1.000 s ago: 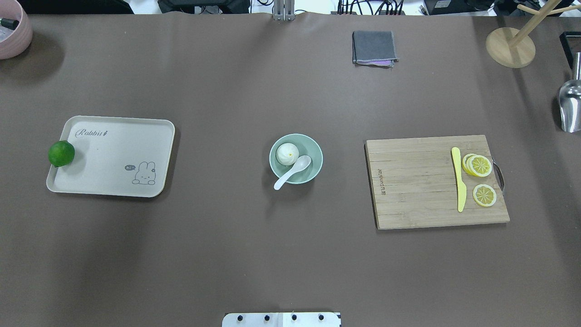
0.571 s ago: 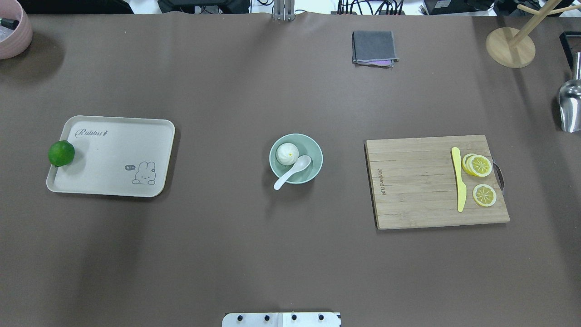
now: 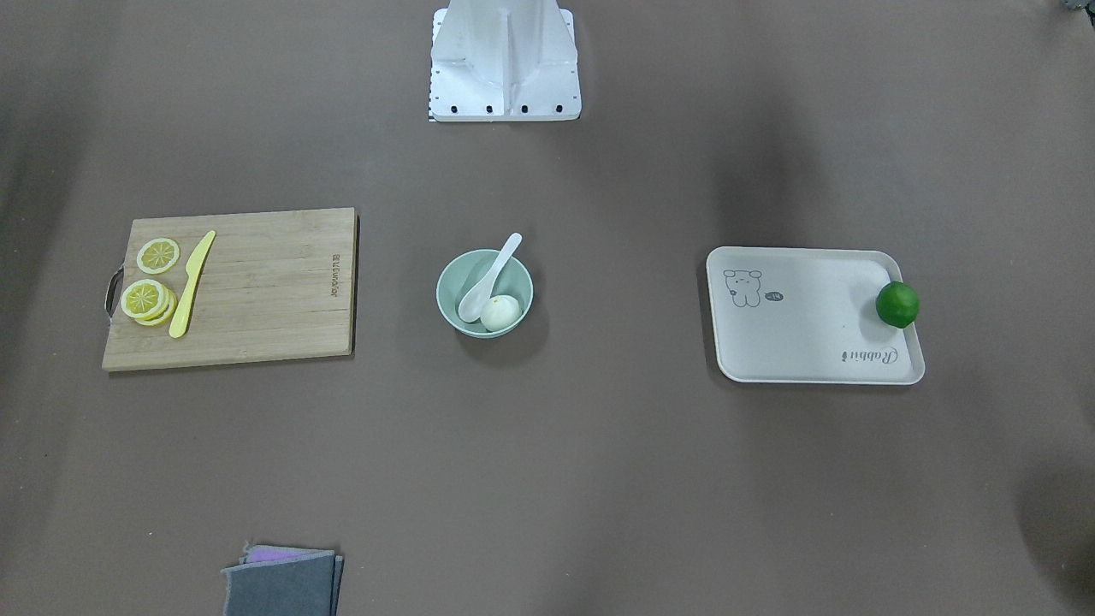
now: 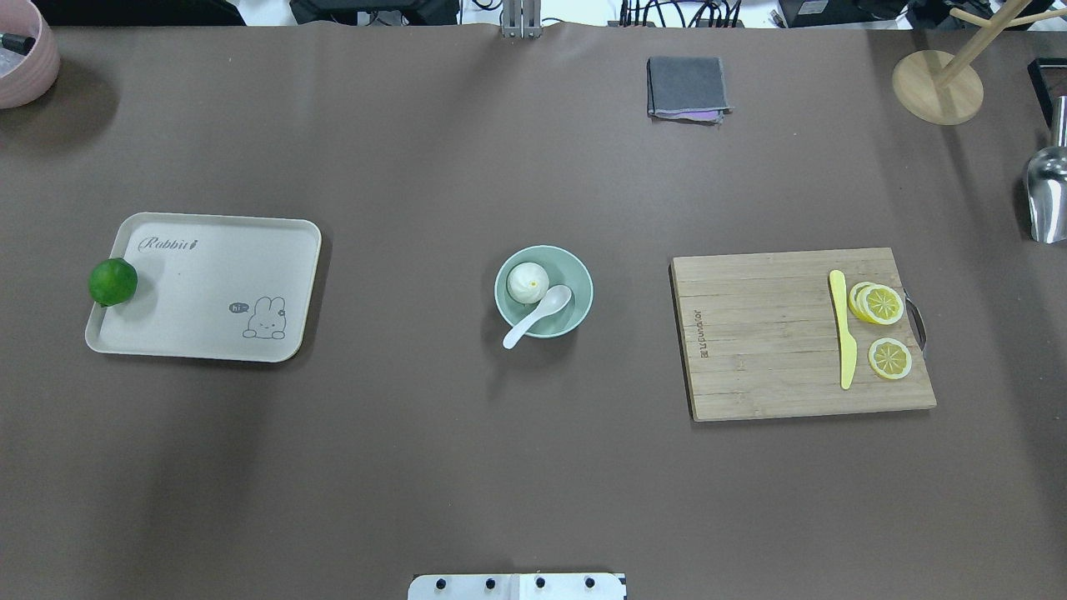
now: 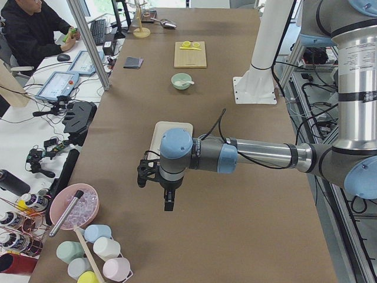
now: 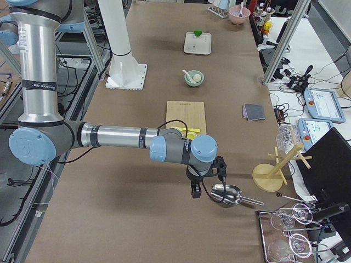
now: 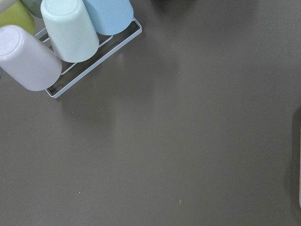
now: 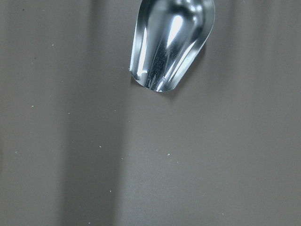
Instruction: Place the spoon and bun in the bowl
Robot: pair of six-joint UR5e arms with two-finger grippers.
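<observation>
The pale mint-green bowl (image 4: 583,286) stands at the table's middle, also in the front-facing view (image 3: 446,286). The white bun (image 4: 528,282) lies inside it at the far left. The white spoon (image 4: 537,317) rests with its scoop in the bowl and its handle over the near rim. Both grippers are far from the bowl. The left gripper (image 5: 168,201) hangs over the table's left end and shows only in the exterior left view. The right gripper (image 6: 196,192) hangs by a metal scoop (image 6: 226,194) at the right end. I cannot tell whether either is open or shut.
A cream tray (image 4: 208,287) with a green lime (image 4: 112,282) lies left of the bowl. A wooden board (image 4: 750,350) with a yellow knife (image 4: 844,329) and lemon slices (image 4: 879,304) lies right. A grey cloth (image 4: 686,87) lies far back. Cups in a rack (image 7: 66,37) stand at the left end.
</observation>
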